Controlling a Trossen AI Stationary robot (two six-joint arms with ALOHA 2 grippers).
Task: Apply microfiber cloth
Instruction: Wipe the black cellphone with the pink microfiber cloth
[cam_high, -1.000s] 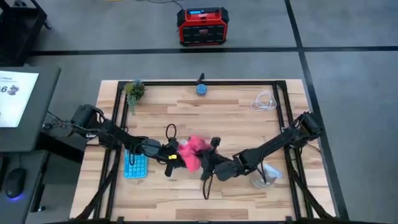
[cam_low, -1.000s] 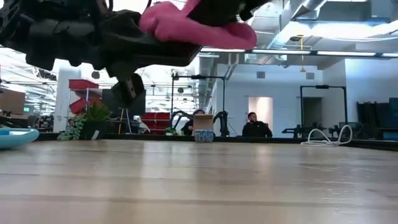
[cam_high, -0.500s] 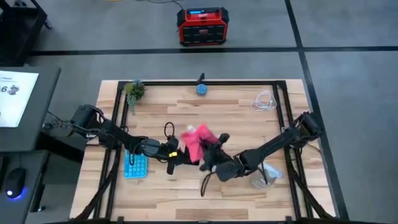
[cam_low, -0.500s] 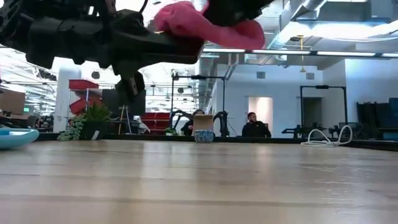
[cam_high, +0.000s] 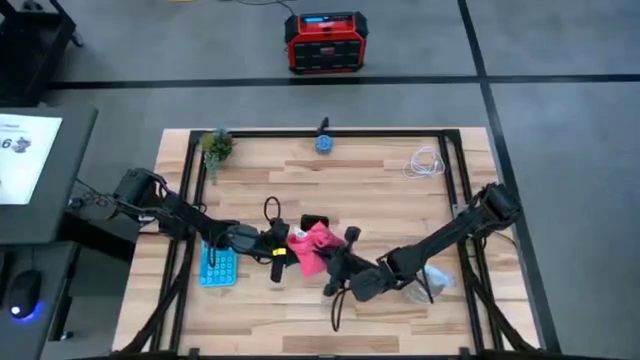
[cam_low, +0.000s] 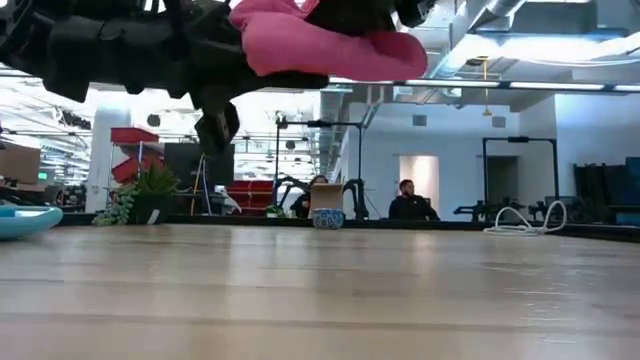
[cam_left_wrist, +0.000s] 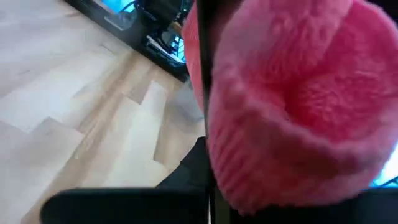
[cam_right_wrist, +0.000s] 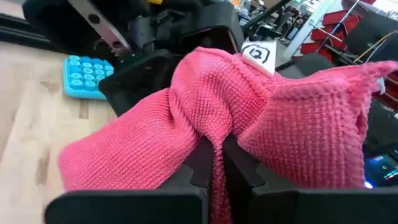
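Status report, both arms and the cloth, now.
Right pincer shut on the pink cloth, held above mid-table. Left pincer beside it, holding a black phone under the cloth. Blue calculator lies apart, not in the way.

Light-blue calculator (cam_high: 217, 266) flat on the worktop (cam_high: 380, 185), small plant (cam_high: 216, 145) at one back corner, white cable (cam_high: 427, 162) coiled by the other.

Bright even light, left wrist view blurred

One microfiber cloth (cam_high: 313, 245), one calculator (cam_high: 217, 266), one phone (cam_high: 314, 221)
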